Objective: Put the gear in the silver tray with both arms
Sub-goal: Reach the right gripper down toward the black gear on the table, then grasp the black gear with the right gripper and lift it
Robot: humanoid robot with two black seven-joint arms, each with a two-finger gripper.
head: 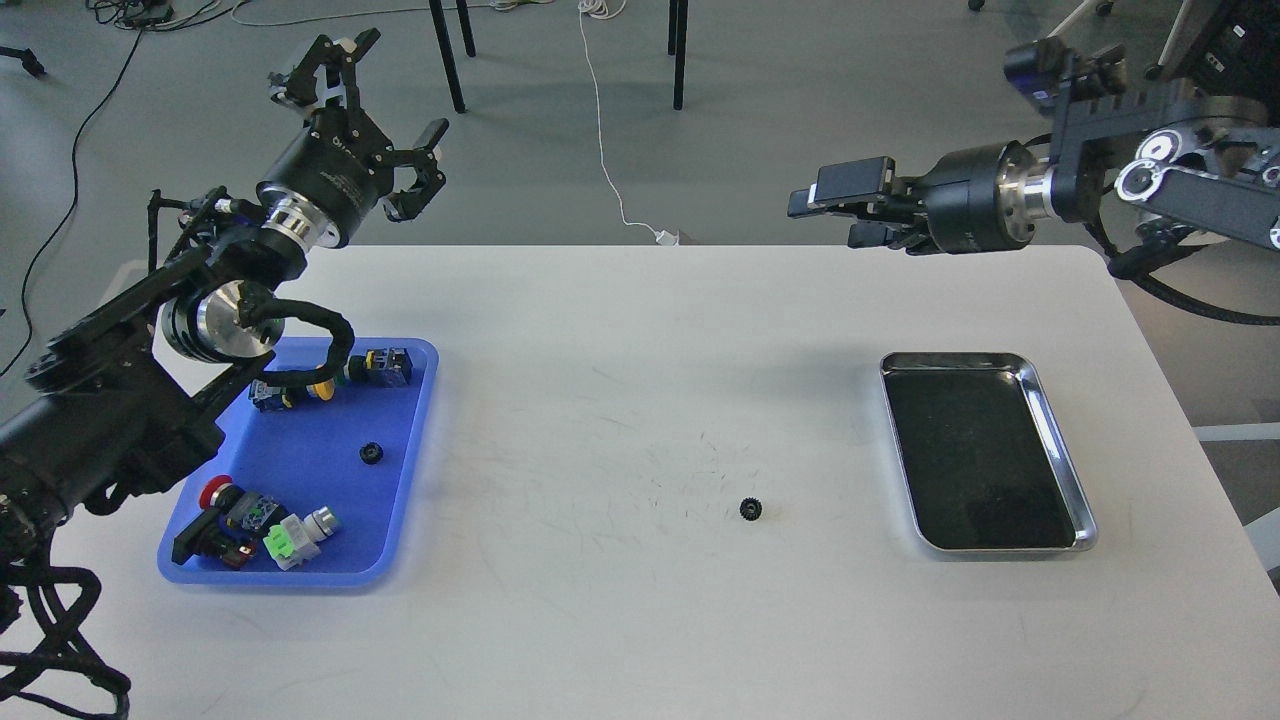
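Small black gear (750, 509) lies on white table (640, 600), at 9 o'clock from empty silver tray (1062, 440). My left gripper (405, 165) spread, empty, raised. My right gripper (835, 205) aloft, fingers spread. Pickup not begun. Next: right descends toward 7 o'clock onto gear.

Faint pale lettering shows on the black wrist housing of the left arm (320, 175). It is too small to read. Nothing else carries legible text.
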